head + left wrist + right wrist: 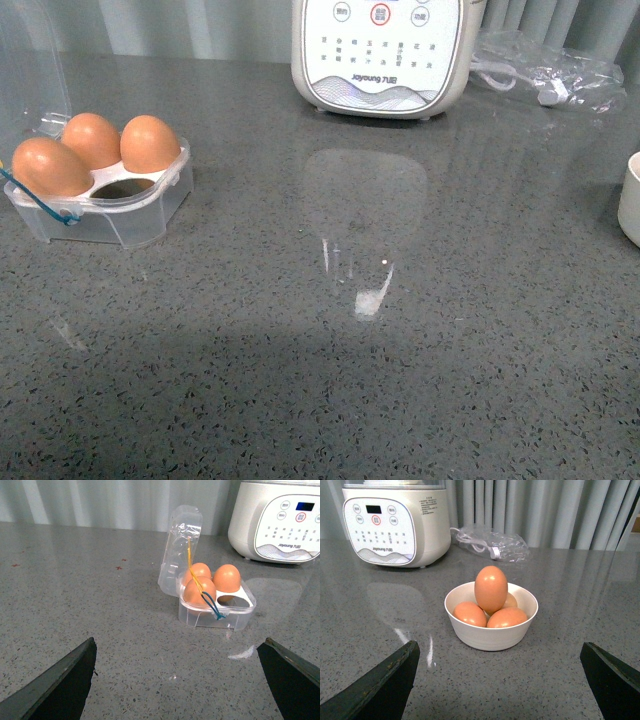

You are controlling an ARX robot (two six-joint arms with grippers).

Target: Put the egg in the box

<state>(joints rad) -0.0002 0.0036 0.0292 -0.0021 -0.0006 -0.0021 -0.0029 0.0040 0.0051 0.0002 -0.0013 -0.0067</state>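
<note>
The clear egg box stands at the left of the grey counter with its lid up and three brown eggs in it; one cell is empty. The left wrist view shows the box and its eggs ahead of my open, empty left gripper. A white bowl holds several brown eggs, one standing on top, just ahead of my open, empty right gripper. In the front view only the bowl's rim shows at the right edge; neither arm shows there.
A big white Joyoung blender stands at the back centre, also in the left wrist view and the right wrist view. A clear plastic bag with a cable lies at the back right. Curtains hang behind.
</note>
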